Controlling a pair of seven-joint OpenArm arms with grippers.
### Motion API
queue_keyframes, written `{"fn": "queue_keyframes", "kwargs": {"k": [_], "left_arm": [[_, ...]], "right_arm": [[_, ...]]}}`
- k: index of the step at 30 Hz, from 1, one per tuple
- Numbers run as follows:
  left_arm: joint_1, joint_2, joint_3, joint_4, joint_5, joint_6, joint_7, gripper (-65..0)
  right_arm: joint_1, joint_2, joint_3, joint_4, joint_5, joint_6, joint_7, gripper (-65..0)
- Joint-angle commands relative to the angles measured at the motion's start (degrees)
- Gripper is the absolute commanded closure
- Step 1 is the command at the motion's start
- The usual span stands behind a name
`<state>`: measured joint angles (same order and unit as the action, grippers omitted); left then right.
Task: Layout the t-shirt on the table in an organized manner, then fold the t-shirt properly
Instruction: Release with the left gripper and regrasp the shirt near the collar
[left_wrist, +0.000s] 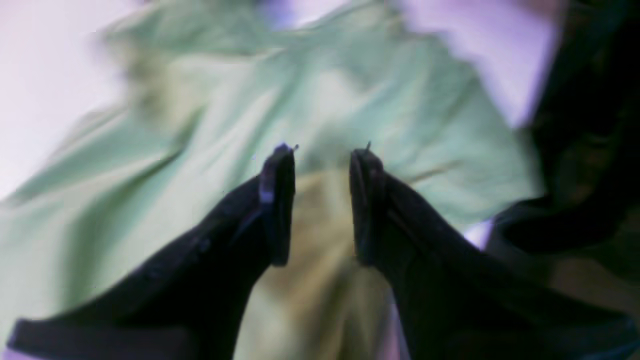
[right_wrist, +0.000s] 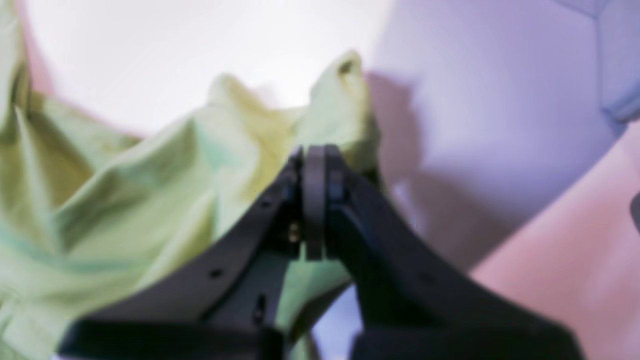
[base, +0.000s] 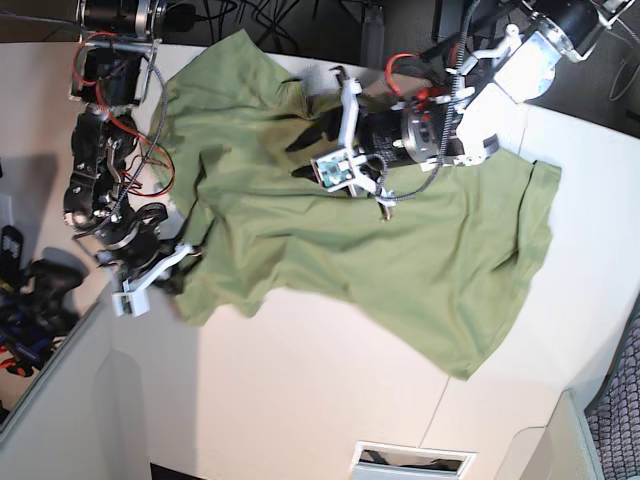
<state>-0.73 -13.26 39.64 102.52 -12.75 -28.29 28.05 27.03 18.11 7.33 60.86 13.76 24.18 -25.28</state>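
Note:
The olive-green t-shirt (base: 400, 250) lies spread and wrinkled across the white table (base: 300, 390), one end bunched at the far left. My right gripper (base: 183, 256) is at the shirt's lower left edge. In the right wrist view it (right_wrist: 315, 155) is shut, with a raised fold of the t-shirt (right_wrist: 150, 190) pinched at its tips. My left gripper (base: 302, 150) hovers over the shirt's upper middle. In the left wrist view its (left_wrist: 322, 152) fingers stand apart well above the blurred cloth (left_wrist: 200, 150), with nothing clearly gripped.
A rectangular slot (base: 410, 461) is cut into the table near its lower edge. Cables and arm bases crowd the top of the base view. Dark gear (base: 30, 300) sits off the table at the left, and the table's curved edge runs along the right.

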Motion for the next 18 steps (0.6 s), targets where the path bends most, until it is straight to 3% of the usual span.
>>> {"fn": "queue_keyframes", "kwargs": {"k": [1,6,13,18], "left_arm": [[0.1,1.3,1.4,0.2,0.8,-0.2,-1.2,-19.3],[2.1,7.1,6.4,-4.2,6.1,1.7,-1.4,-19.3],[1.9,13.8,7.0,-12.8,9.1,1.9,-4.7,-19.3],[1.9,15.3,7.1,-16.6,11.5,1.9,-5.1,-19.3]], "right_arm": [[3.0,0.8,0.3,-1.0,0.3,-0.2,1.9,0.0],[5.7,0.6,-1.5,-9.1,-0.7,-0.2,2.0,0.0],[5.5,-1.9,-8.6,-13.2,-4.5,-0.2,2.0,0.0],[5.5,-4.0,-10.6,-14.9,-8.4,-0.4,6.0,0.0]]}}
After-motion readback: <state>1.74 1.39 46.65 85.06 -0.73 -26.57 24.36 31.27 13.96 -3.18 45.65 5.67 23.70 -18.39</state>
